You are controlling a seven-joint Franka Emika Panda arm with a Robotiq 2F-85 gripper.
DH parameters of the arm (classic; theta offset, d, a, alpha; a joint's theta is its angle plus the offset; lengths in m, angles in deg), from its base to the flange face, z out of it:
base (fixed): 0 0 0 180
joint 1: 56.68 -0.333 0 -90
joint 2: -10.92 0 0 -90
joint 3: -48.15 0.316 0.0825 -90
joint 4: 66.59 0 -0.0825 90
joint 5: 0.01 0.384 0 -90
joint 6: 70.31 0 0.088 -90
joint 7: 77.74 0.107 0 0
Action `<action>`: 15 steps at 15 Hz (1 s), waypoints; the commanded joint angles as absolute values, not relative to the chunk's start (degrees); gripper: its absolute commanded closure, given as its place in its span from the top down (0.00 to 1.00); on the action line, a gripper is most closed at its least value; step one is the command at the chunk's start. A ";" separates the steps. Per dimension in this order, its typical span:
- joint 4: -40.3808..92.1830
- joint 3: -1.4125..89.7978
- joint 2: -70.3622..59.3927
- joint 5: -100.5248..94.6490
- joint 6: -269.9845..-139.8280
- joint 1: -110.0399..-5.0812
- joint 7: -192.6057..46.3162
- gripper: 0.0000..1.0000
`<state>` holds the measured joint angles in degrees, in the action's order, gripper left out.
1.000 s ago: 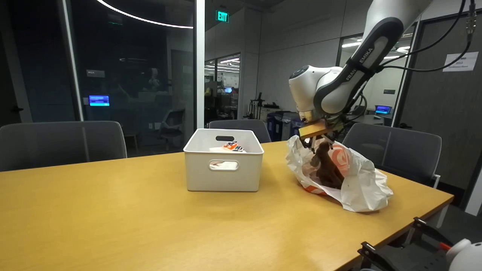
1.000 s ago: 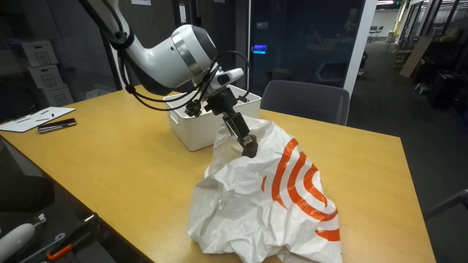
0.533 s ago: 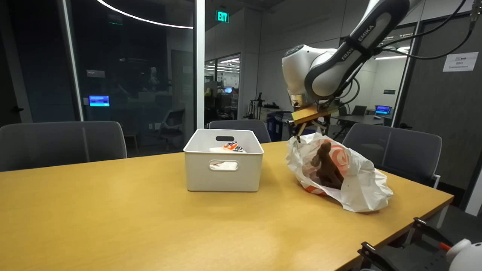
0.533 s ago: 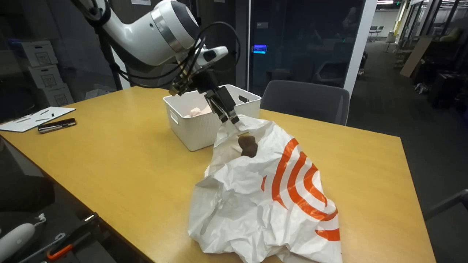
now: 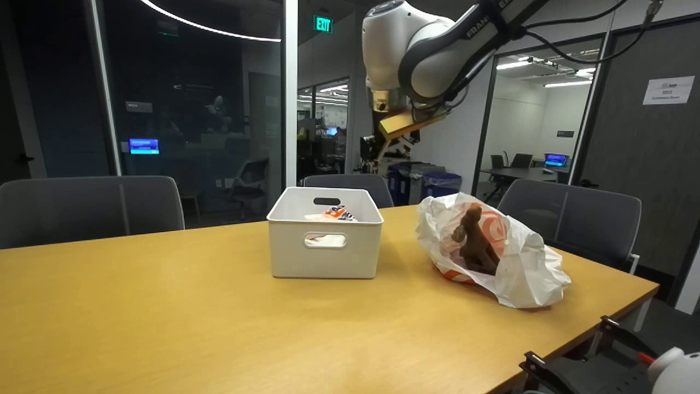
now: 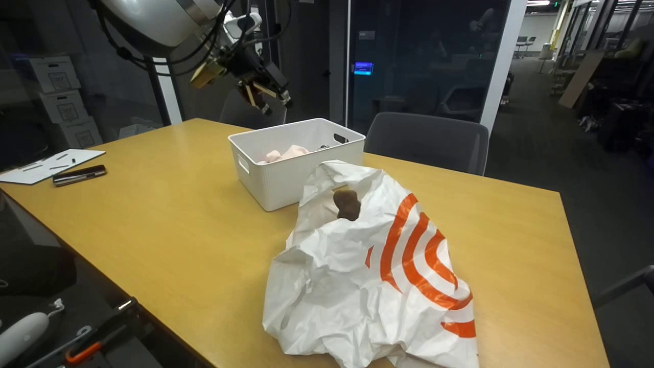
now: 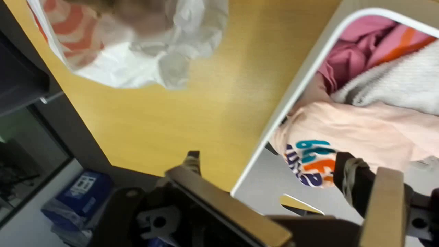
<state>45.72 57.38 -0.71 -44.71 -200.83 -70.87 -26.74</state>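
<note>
My gripper (image 5: 392,150) hangs in the air above the far side of the white bin (image 5: 324,265), with nothing between its fingers. In the wrist view the fingertips (image 7: 343,168) stand wide apart over the bin's corner and the table. Inside the bin lie a peach cloth with coloured lettering (image 7: 356,130), a pink cloth (image 7: 353,58) and a white towel (image 7: 404,79). Beside the bin rests a crumpled white bag (image 6: 357,296) with orange stripes. In its mouth sits a brown object (image 5: 477,246), shaped like a stuffed animal; the gripper is well apart from it.
The wooden table (image 5: 191,317) carries the bin and the bag. A white sheet (image 6: 48,166) and a dark case-like object (image 6: 79,175) lie toward one edge. Grey chairs (image 6: 429,143) stand around the table.
My gripper was at the brown object in the bag. It has opened and lifted away, moving up and over toward the bin, while the brown object stays in the bag.
</note>
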 commanded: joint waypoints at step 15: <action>24.06 54.71 -15.83 -40.73 -203.64 -71.67 -42.75 1.00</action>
<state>31.41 55.81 -10.58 -43.84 -202.58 -72.41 -36.48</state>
